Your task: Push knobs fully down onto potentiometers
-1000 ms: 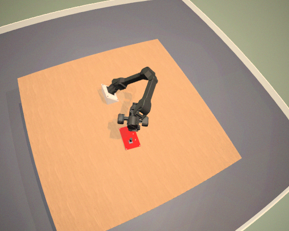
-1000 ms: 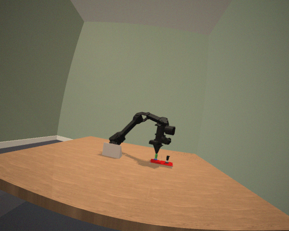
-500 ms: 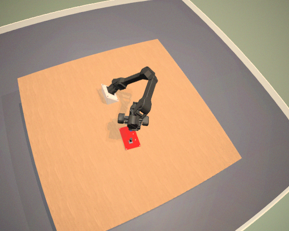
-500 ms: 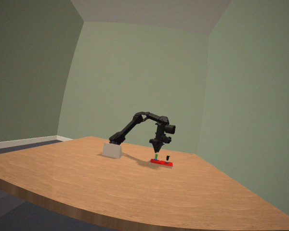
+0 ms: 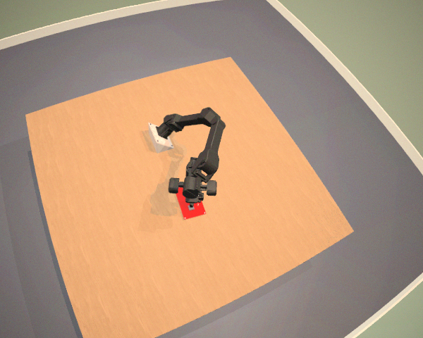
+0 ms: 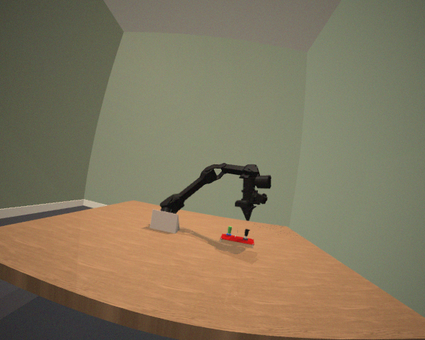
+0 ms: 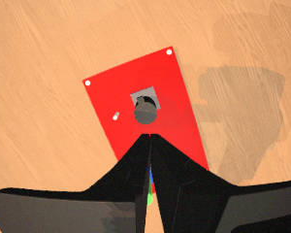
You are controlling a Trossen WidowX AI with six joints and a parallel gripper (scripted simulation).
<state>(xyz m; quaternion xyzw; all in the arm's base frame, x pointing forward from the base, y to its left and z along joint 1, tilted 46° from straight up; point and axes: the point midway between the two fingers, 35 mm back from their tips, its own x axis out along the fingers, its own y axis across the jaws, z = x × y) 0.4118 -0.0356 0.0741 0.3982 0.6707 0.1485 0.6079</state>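
Note:
The red circuit board (image 5: 196, 213) (image 6: 236, 239) (image 7: 179, 136) stands on the table. A black knob (image 6: 246, 232) (image 7: 145, 114) stands over the grey potentiometer (image 7: 147, 92) at the far end of the board. A light part shows below this knob in the exterior view. A green knob (image 6: 229, 229) (image 7: 149, 199) stands on the blue potentiometer (image 6: 228, 234) near the robot's side of the board; the fingers partly hide it in the wrist view. My gripper (image 6: 247, 220) (image 7: 148, 140) is shut and empty, pointing down, above the black knob without touching it.
A small white upright part (image 7: 115, 116) stands on the board beside the grey potentiometer. White screw heads mark the board's corners. The robot's white base (image 5: 158, 139) (image 6: 163, 221) stands on the table (image 5: 262, 203) (image 6: 139, 270), with the arm arching from it.

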